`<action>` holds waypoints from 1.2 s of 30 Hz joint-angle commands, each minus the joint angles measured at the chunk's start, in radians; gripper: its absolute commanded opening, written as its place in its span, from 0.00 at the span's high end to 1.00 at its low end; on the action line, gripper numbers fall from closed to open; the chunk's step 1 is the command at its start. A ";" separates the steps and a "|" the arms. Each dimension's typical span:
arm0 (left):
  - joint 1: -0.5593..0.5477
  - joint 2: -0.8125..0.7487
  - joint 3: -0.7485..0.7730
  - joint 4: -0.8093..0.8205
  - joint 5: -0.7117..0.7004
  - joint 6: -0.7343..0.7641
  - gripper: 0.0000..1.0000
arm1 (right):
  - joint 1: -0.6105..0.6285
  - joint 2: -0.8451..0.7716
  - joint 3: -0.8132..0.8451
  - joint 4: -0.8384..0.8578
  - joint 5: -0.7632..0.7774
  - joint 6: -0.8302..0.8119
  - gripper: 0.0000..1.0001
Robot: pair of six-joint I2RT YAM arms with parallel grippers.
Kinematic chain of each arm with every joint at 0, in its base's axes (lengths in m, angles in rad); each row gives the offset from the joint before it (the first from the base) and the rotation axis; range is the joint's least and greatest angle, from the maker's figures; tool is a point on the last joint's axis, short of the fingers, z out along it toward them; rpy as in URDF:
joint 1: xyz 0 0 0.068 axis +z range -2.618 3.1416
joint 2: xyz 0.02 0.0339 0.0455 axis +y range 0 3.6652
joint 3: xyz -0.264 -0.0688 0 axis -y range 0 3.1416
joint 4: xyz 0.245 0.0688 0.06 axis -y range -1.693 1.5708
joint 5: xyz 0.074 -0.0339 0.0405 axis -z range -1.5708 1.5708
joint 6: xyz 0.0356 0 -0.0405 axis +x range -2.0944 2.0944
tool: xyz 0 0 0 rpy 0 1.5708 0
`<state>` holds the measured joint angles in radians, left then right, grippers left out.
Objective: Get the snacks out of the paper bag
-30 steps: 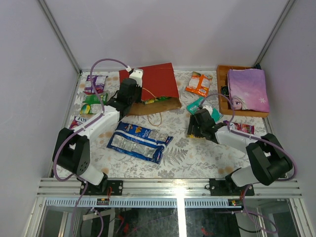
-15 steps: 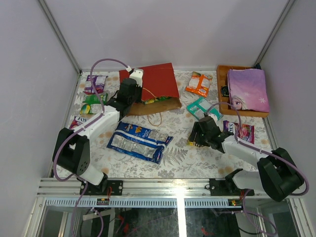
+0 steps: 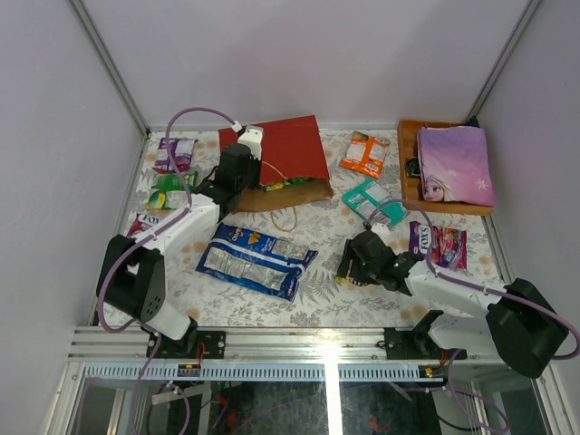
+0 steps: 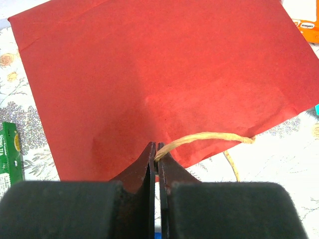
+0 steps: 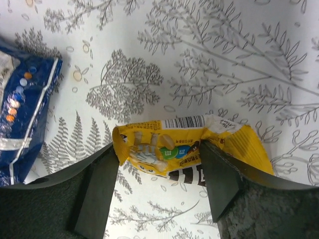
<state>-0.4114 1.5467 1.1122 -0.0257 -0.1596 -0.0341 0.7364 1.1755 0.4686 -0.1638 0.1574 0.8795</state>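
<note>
The left tool (image 4: 155, 145) is closed tight on the tan cord handle (image 4: 209, 135) of the large red paper carrier bag (image 3: 290, 149), which lies flat on its side at the back of the leaf-patterned bench (image 3: 317, 308). Its brown mouth faces the arms, and a few green and yellow packets (image 3: 279, 184) show inside it.

The right tool (image 5: 157, 149) is low over the front middle of the bench, open around a small yellow glossy packet (image 5: 159, 137). Its jaws stand wide, one finger at the packet's curled edge, the other across its face, with the far end sticking out past that finger.

The other snacks lie out on the bench:
- a long blue foil bag (image 3: 256, 258) in front of the paper bag, left of the right tool
- an orange packet (image 3: 365, 152) and a teal one (image 3: 376, 201) right of the bag
- a pink packet (image 3: 439, 245) near the right edge
- purple (image 3: 175, 154), green (image 3: 172, 181) and yellow-green (image 3: 166, 199) packets in a column by the left edge

An orange wooden tray (image 3: 405, 159) in the back right corner holds a flat purple item printed with a cartoon princess (image 3: 456, 163).
</note>
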 commanded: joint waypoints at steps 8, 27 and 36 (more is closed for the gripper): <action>0.010 0.001 0.018 0.040 0.013 -0.007 0.98 | 0.121 0.104 0.347 -0.169 0.291 -0.130 0.11; 0.026 0.054 0.123 -0.074 0.091 -0.077 0.96 | 0.087 0.688 0.452 1.008 0.251 0.397 0.17; 0.034 0.064 0.132 -0.089 0.104 -0.079 0.96 | 0.037 0.922 0.603 1.033 0.273 0.631 0.26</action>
<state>-0.3893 1.6257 1.2110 -0.1226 -0.0814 -0.1017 0.7750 2.0544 0.9783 0.8066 0.3557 1.3903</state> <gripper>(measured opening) 0.041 0.747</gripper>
